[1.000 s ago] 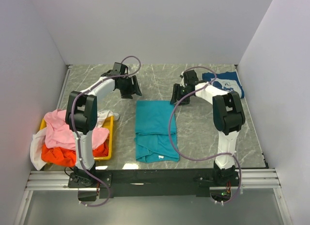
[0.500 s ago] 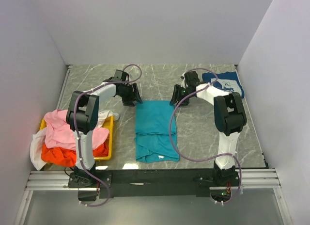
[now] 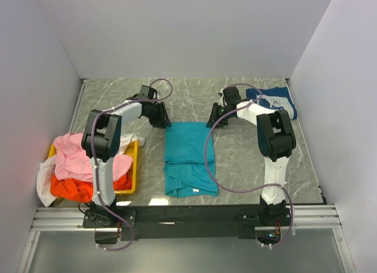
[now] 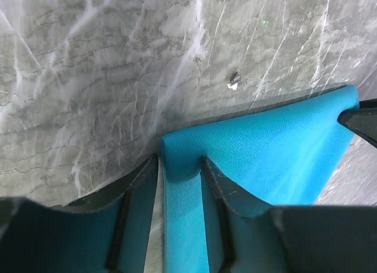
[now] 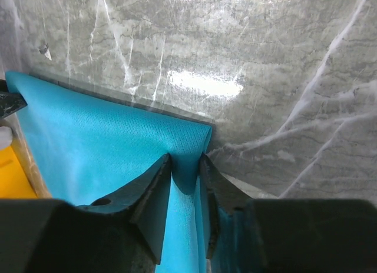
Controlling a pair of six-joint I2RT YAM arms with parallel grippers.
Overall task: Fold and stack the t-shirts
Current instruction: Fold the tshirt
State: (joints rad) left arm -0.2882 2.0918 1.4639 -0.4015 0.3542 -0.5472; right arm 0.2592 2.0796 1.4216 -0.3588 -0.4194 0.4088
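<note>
Item: teal t-shirt [image 3: 187, 158], bench [image 3: 235, 155] centre; light, limp, drapes; grip at far-edge corners; left fingers [image 4: 135, 196] spread astride one corner; right fingers [image 5: 153, 196] closing on the other.

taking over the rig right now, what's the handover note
Left gripper: fingers straddle the far left corner of the plain teal cloth t-shirt; grip unclear.
Right gripper: closing on its far right corner.
Done: navy printed t-shirt lies folded far right; teal one partly folded mid-table.
To do: finish it, stack, then the pink, orange and white pile in the yellow plastic tray.
</note>
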